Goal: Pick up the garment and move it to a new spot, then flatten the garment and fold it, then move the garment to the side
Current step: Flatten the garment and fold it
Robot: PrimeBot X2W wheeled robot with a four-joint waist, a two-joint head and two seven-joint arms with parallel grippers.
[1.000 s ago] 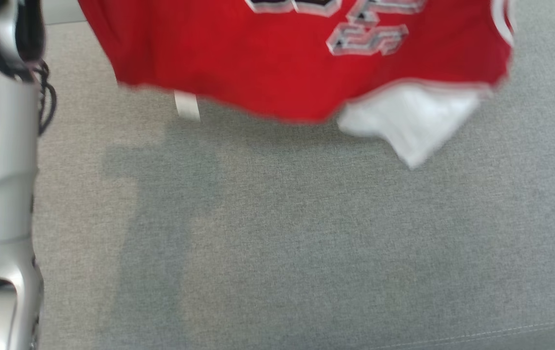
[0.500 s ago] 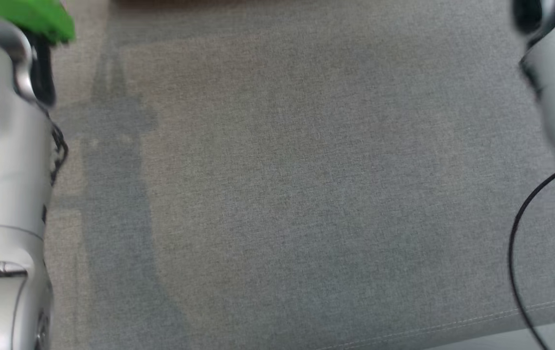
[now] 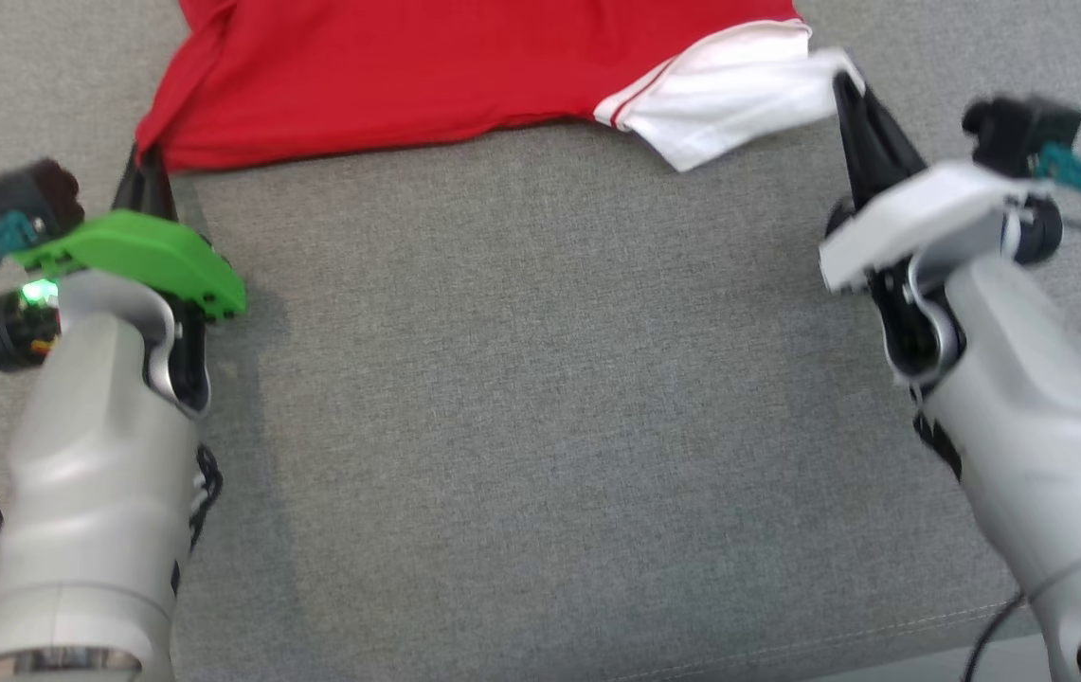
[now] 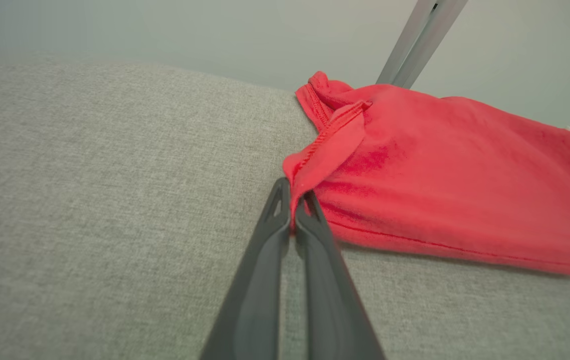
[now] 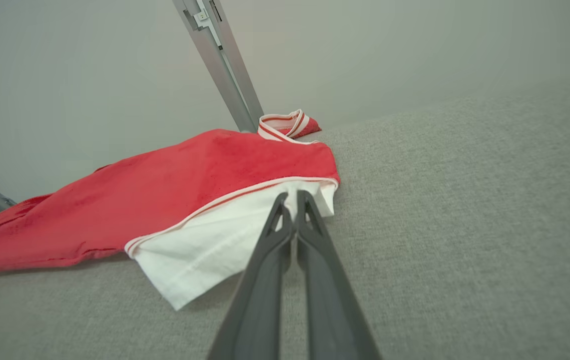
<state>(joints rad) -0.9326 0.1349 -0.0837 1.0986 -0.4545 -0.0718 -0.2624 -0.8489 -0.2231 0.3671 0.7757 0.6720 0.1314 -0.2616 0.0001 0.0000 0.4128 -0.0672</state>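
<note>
Grey woven upholstery point(image 3: 540, 398), coarse and faintly heathered, with a stitched seam near its front edge, lies under both arms. Behind it the wrist views show a plain pale wall point(image 5: 414, 40) and slanted metal struts point(image 5: 219, 60). At the far side of this surface lies the garment point(image 3: 426, 76), a soft red knit shirt with a white sleeve edged by a thin red stripe. The head view cuts off its upper part, while the right wrist view shows a striped ribbed neckband at its far end. The left gripper point(image 4: 292, 202) has its long, dark, tapered fingers pressed together on the stitched red hem corner, which bunches into a fold at the tips. The right gripper point(image 5: 292, 197) is likewise closed on the white sleeve's edge. Blur in the head view makes the exact bite hard to make out, but the cloth is drawn to the tips.
</note>
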